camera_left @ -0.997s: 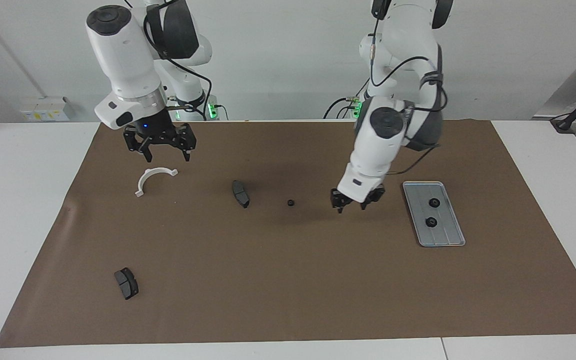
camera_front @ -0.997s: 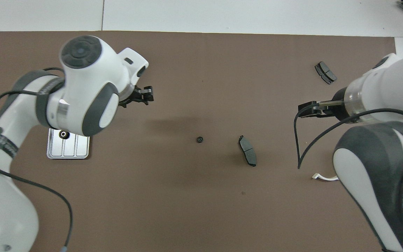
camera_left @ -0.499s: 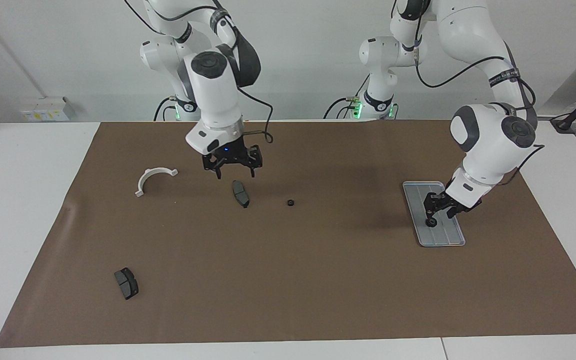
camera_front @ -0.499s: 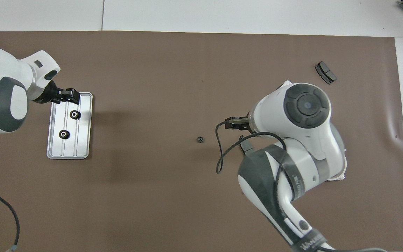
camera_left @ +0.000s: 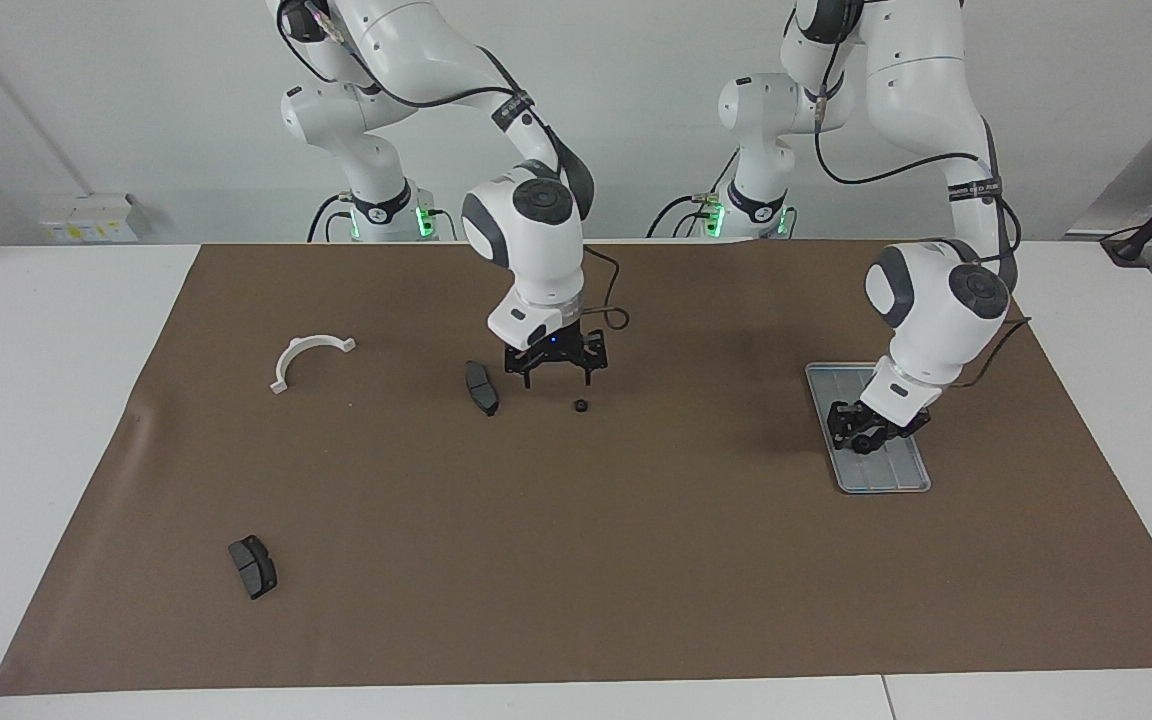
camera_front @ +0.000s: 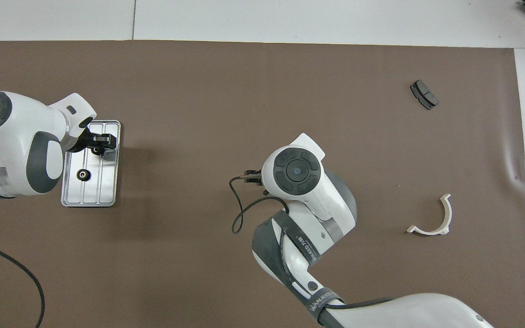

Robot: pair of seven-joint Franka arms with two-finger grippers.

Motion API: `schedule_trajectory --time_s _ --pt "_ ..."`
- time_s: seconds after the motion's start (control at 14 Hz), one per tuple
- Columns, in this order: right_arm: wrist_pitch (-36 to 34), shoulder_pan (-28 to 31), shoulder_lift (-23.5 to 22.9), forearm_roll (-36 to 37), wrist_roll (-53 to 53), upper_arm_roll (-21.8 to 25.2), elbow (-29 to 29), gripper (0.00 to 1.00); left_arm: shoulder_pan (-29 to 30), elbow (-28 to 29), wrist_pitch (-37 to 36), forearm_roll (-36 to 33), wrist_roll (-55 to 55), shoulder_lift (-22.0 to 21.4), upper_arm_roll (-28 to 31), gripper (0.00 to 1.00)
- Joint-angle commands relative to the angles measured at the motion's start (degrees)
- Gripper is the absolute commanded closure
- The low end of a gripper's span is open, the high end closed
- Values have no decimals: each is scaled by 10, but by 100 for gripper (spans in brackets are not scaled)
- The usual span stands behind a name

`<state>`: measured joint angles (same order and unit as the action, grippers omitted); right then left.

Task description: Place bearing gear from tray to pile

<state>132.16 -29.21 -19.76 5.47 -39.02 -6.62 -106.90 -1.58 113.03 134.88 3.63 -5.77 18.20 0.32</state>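
Tray [camera_left: 911, 476]: flat silver-grey metal, rounded corners, raised rim, lengthwise ridges; lies on the brown mat [camera_left: 576, 560] near its left-arm end.
Gears: small, black, toothed, round. One [camera_front: 82, 174] sits in the open on the tray; a second [camera_front: 95, 148] is on the tray right at the left gripper's tips; a third [camera_left: 582, 405] lies on the mat mid-table.
Pile: scattered. White half-ring bracket [camera_left: 308, 358], smooth plastic look, toward the right arm's end; one dark curved pad [camera_left: 481, 386] beside the third gear; another pad [camera_left: 252, 566] near the mat's corner farthest from the robots.
Left arm: bent steeply down, wrist tilted, gripper [camera_left: 868, 436] low on the tray at the second gear. Fingers: cannot tell whether they have hold of it.
Right arm: reaches out to mid-table, gripper [camera_left: 556, 374] pointing straight down, low over the mat between the pad and the third gear; fingers spread apart, holding nothing.
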Motion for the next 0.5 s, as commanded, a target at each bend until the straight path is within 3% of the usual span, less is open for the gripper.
schedule_trajectory --time_s 0.0,0.14,0.43 --pt "35 -11 -49 55 -58 2 21 0 15 11 13 6 -12 -9 -1 39" --pt "43 -17 -55 64 -69 2 19 2 18 11 16 6 -11 -7 -1 39" --pt "72 -19 -74 64 -76 2 16 19 18 32 59 6 -11 2 -2 39"
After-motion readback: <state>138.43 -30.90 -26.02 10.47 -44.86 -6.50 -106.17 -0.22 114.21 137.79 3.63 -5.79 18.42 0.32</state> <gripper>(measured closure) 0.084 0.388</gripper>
